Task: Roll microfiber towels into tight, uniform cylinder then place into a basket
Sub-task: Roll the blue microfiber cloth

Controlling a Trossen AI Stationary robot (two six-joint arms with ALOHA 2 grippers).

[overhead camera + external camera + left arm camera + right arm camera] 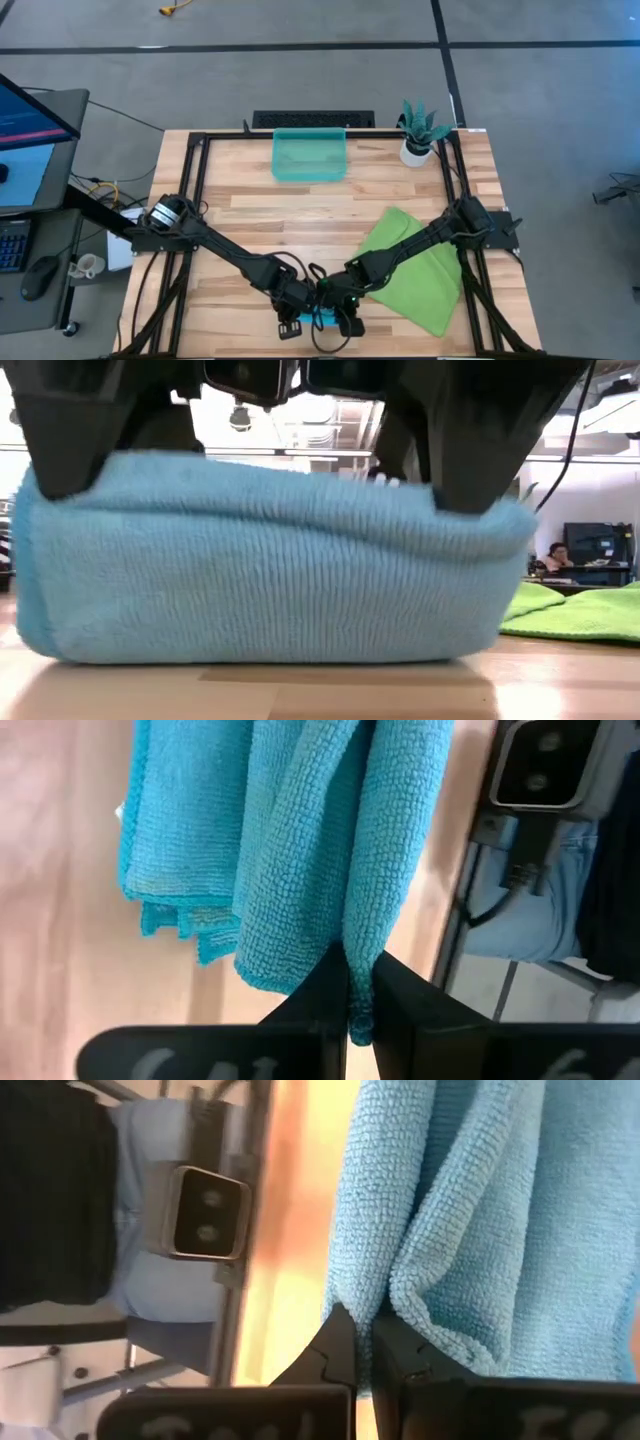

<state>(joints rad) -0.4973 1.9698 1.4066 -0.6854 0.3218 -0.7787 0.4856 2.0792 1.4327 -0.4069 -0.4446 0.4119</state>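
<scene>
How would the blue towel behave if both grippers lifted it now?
Probably floppy: the blue towel bulges and sags between the left gripper and right gripper. Likely light, since thin pinched edges hold it. Its loose folded layers may unfold rather than stay together.

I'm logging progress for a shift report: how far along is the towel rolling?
Done: nothing is in the basket yet. In hand: the blue towel, loosely folded in layers at the table's near edge, is pinched by the left gripper and right gripper. Left: rolling and basketing it, then rolling the green towel, lying flat.
</scene>
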